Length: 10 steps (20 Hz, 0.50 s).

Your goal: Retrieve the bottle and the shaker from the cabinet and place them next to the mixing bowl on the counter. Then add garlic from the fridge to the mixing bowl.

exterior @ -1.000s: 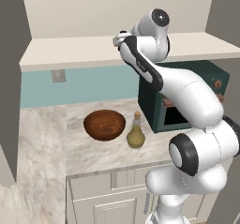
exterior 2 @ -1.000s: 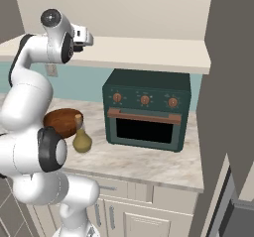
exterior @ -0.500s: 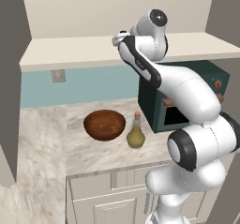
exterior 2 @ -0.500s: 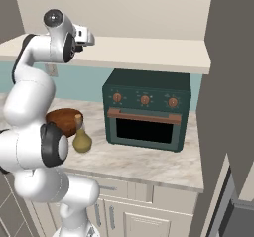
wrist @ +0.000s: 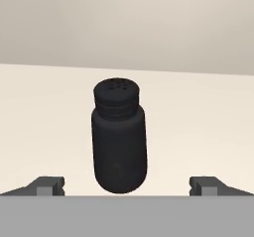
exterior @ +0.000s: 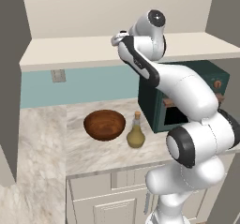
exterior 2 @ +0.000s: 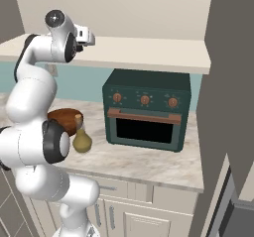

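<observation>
the bottle (exterior: 135,133) stands by the bowl (exterior: 104,124). the gripper (wrist: 126,186), jaws spread, faces the shaker (wrist: 119,135) on the shelf (wrist: 198,117). shaker and garlic remain.

A dark green toaster oven (exterior 2: 146,113) stands on the marble tabletop (exterior 2: 149,161) against the pale blue wall (exterior: 84,85), its door shut, with three orange knobs above a reddish handle. A wall outlet (exterior: 58,75) sits on the blue wall. Below the tabletop are cream cupboard doors (exterior 2: 124,211), apparently with slim metal handles.
</observation>
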Available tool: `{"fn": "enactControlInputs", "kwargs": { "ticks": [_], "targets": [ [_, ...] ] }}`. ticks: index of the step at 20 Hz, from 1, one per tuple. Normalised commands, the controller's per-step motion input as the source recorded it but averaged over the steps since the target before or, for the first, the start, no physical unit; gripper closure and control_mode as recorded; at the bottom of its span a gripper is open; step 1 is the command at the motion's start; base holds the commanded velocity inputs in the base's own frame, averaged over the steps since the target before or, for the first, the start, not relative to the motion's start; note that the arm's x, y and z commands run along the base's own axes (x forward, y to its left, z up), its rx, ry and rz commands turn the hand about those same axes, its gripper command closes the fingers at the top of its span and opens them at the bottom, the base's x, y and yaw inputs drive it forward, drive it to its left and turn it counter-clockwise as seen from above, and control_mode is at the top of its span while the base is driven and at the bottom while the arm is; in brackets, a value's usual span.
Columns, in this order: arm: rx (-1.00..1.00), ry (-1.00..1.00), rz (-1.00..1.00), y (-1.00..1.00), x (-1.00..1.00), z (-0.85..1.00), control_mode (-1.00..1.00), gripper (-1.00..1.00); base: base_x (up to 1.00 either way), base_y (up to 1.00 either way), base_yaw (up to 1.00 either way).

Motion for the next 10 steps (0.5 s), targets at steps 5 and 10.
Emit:
{"fn": "enactControlInputs", "kwargs": {
  "ticks": [5,10],
  "targets": [
    [0.00,0.00,0.00,0.09,0.11,0.00,-1.00,-1.00,0.00,0.00,0.00],
    [0.00,0.00,0.00,0.06,0.15,-0.02,-1.00,-1.00,0.00,0.00,0.00]
  ]
}}
